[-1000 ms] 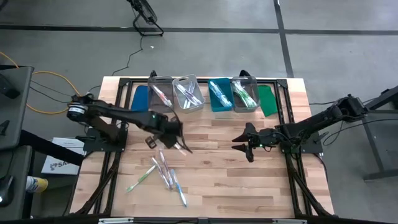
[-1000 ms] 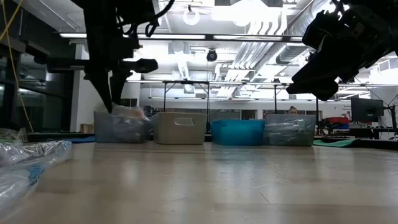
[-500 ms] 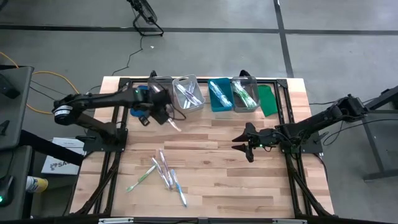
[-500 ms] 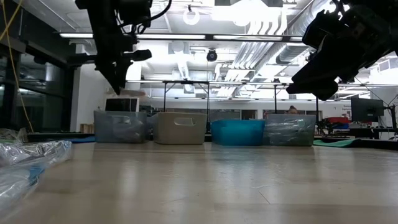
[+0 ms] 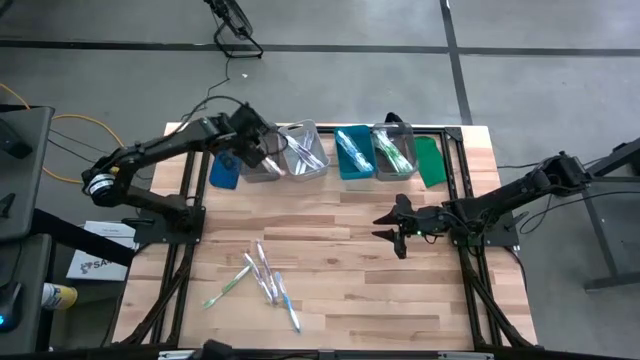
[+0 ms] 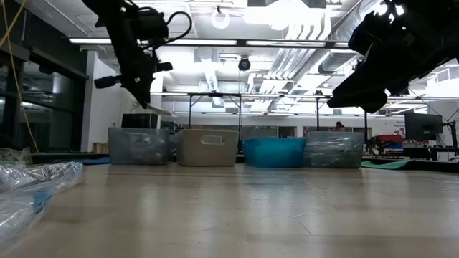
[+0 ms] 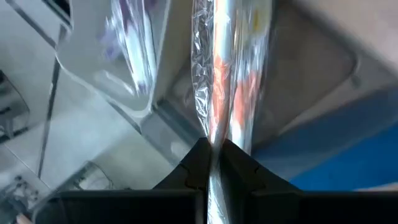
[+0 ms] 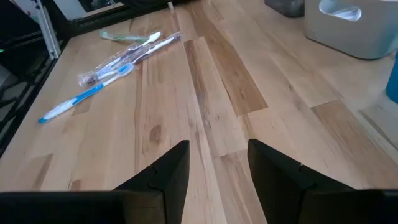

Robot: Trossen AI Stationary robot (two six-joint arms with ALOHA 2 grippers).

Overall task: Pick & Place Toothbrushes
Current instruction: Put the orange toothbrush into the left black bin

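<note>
Wooden tabletop (image 5: 340,290) under me, bins along its far edge. I have one wrapped toothbrush (image 7: 231,81) pinched in my left tool (image 7: 212,163), fingers nearly closed on it, hanging over the leftmost clear bin (image 5: 258,160). More loose toothbrushes (image 5: 262,275) lie near the front edge. My right tool (image 5: 392,228) waits with fingers parted and nothing between them, above the bare middle. I judge this the placing step: next I should centre over the bin, lower slightly, and release so the brush drops inside.

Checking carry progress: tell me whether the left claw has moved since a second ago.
Yes. The left claw, gripping a wrapped toothbrush, moved from mid-table to the leftmost bin.
</note>
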